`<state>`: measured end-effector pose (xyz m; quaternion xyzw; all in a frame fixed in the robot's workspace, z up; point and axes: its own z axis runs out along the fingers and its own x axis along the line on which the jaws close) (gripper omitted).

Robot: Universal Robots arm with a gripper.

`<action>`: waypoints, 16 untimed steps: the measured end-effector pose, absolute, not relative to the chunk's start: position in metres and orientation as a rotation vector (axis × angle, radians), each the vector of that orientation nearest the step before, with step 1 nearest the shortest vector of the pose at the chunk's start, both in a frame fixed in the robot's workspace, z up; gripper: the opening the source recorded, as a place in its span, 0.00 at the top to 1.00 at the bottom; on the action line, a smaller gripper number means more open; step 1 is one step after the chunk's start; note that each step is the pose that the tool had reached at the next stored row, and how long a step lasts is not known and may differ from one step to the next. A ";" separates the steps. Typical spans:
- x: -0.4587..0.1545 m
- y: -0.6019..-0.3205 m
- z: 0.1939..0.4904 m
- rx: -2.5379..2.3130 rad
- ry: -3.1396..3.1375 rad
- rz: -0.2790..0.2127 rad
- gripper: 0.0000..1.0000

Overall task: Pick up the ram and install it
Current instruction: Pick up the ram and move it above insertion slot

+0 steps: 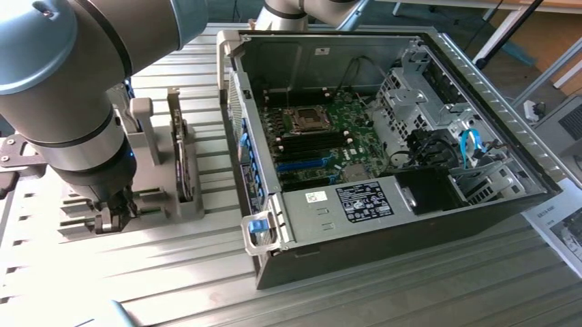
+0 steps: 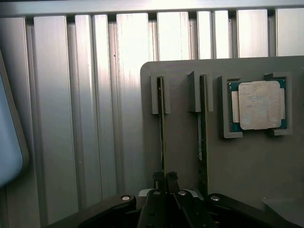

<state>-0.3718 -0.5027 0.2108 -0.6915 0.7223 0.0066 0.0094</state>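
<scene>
The ram stands on its thin edge in a slot of the grey holder. My gripper is down over its near end, and the two dark fingers are pinched together on the stick's edge. A second ram stick stands in the neighbouring slot. In the exterior view the gripper reaches down onto the holder at the exterior view's left, beside the open computer case. Inside the case the motherboard lies exposed, with dark memory slots below the processor socket.
A square silver processor chip sits in its pocket of the holder. A flat part stands upright in the holder between the gripper and the case wall. The ribbed metal table carries everything. Papers lie at the right.
</scene>
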 end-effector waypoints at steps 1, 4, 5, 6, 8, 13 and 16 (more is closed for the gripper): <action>-0.372 -0.503 0.211 -2.159 2.256 0.021 0.88; -0.372 -0.503 0.211 -2.159 2.256 0.021 0.88; -0.372 -0.503 0.211 -2.159 2.256 0.021 0.88; -0.372 -0.503 0.211 -2.159 2.256 0.021 0.88; -0.372 -0.503 0.211 -2.160 2.256 0.021 0.88; -0.372 -0.503 0.211 -2.164 2.252 0.021 0.88; -0.372 -0.503 0.211 -2.172 2.244 0.021 0.88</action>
